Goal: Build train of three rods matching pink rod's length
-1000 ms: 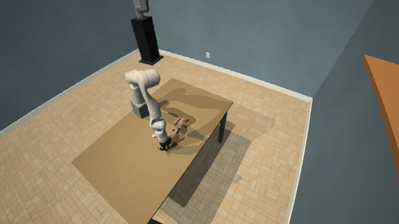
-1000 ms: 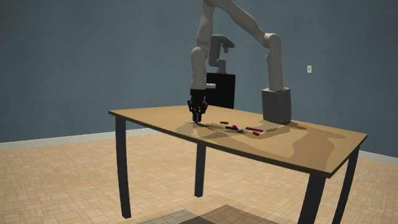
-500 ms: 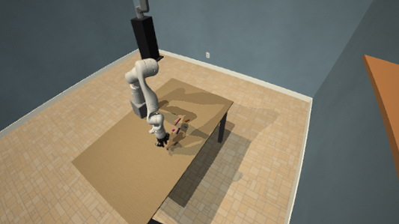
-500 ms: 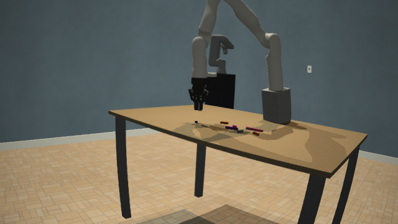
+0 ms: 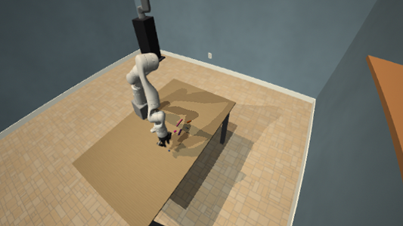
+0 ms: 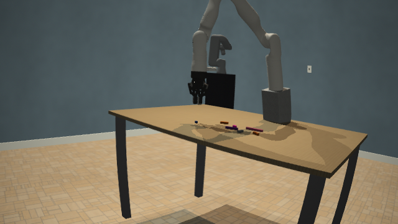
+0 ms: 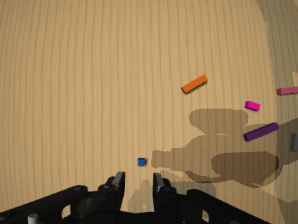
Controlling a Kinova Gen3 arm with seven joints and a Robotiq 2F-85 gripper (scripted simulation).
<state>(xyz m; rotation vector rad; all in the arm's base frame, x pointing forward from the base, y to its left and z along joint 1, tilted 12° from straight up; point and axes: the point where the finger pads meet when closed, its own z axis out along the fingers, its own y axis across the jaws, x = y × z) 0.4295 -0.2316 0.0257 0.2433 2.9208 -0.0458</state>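
Observation:
My gripper (image 6: pixel 198 101) hangs well above the table's middle with its fingers a little apart and nothing between them; it also shows in the wrist view (image 7: pixel 139 183) and in the top view (image 5: pixel 164 143). A small blue rod (image 7: pixel 141 161) (image 6: pixel 196 122) lies alone on the table below the fingers. To its right lie an orange rod (image 7: pixel 194 84), a short magenta rod (image 7: pixel 252 106), a purple rod (image 7: pixel 261 131), a grey rod (image 6: pixel 240 131), the pink rod (image 6: pixel 254 129) and a second orange rod (image 6: pixel 255 133). These rods lie apart, at different angles.
The arm's grey base block (image 6: pixel 276 105) stands on the table behind the rods. The table's near edge (image 6: pixel 161 129) runs well clear of the blue rod. A black stand (image 6: pixel 219 90) is behind the table.

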